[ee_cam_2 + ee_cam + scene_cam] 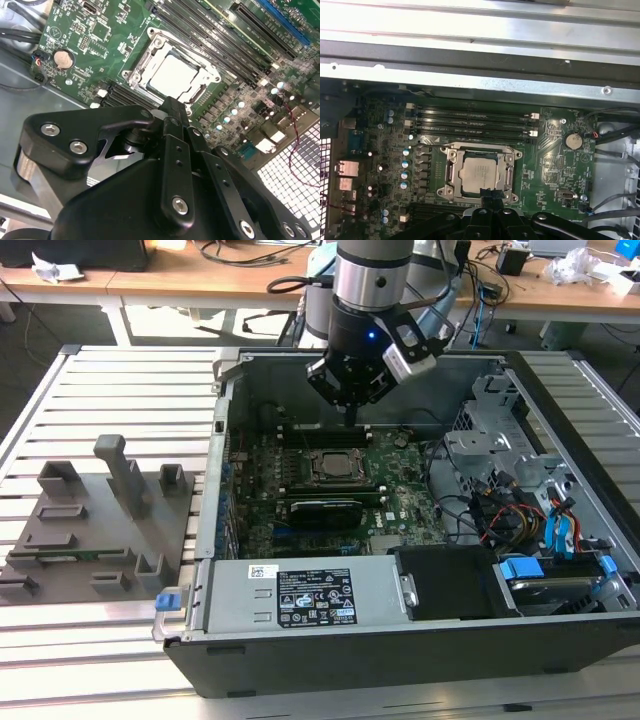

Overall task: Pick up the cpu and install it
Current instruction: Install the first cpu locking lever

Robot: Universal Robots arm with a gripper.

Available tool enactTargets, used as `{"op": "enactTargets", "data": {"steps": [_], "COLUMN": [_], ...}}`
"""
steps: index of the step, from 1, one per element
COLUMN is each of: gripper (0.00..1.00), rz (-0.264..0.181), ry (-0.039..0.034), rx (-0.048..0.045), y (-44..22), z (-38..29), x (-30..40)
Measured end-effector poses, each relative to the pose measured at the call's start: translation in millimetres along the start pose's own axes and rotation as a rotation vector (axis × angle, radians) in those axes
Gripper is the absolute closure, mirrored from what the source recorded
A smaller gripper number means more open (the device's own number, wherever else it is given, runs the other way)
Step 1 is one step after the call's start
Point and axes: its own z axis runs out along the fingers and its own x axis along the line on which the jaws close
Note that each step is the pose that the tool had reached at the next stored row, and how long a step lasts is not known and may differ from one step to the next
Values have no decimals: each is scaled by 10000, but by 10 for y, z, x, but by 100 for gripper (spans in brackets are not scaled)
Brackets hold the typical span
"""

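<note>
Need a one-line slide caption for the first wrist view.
CPU seated in the motherboard socket, gripper poised at the socket's edge.

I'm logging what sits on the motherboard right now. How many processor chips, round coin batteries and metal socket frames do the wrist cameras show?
cpu: 1, lying in the socket
coin battery: 1
socket frame: 1
Total: 3

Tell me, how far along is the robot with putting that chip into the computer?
The chip already lies inside the metal-framed socket on the green board, seen in both wrist views, so placing it looks done. The gripper hangs just above the board beside the socket with nothing visibly in it. Whether the chip is properly seated or locked down, I can't tell.
</note>
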Motion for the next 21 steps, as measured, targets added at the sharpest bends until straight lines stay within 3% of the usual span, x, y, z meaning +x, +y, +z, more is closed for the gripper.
{"op": "enactTargets", "data": {"steps": [21], "gripper": [89], "rz": [0], "ry": [0], "rx": [0], "y": [15], "z": [1], "x": [204]}}
